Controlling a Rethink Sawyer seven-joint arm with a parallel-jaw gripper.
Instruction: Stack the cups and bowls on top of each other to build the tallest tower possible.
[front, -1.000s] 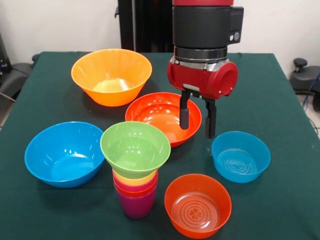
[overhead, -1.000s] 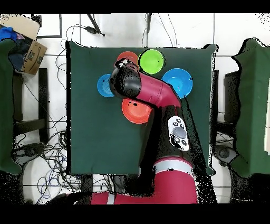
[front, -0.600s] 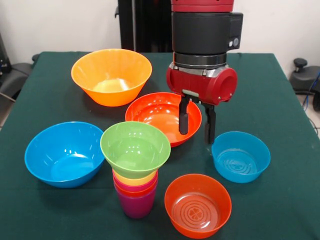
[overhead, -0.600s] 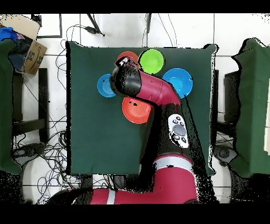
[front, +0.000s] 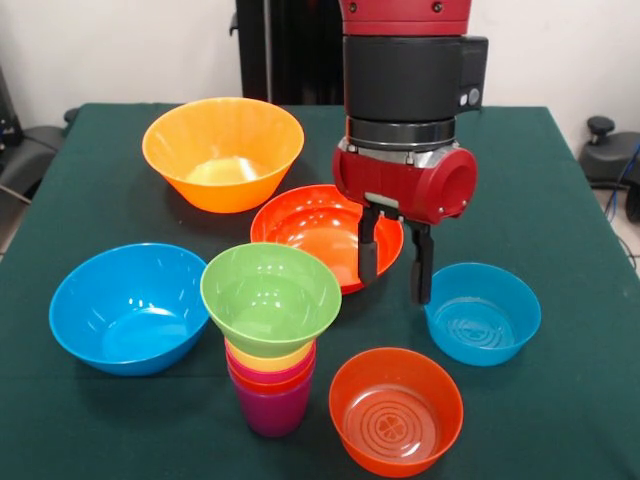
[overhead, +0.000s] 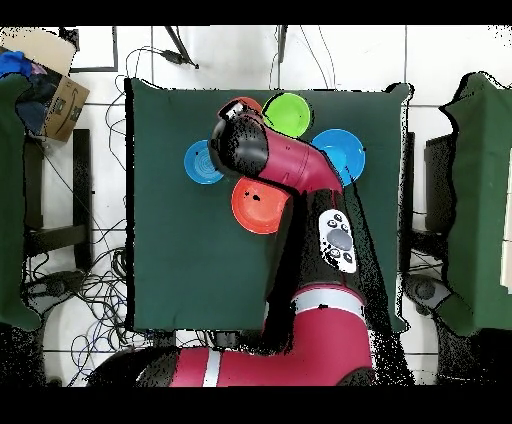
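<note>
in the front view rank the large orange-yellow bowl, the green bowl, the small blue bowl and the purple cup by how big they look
1. Large orange-yellow bowl, though farthest back.
2. Green bowl.
3. Small blue bowl, only slightly narrower than the green one, which sits nearer the camera; unsure.
4. Purple cup.

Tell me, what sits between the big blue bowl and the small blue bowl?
In the front view, the tower of cups topped by the green bowl stands between the big blue bowl and the small blue bowl.

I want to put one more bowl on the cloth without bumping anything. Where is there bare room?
Free: the cloth right of the red-orange bowl and behind the small blue bowl, and the front left corner below the large blue bowl. Crowded: the middle, where the open gripper hangs between the bowls and the tower.
</note>
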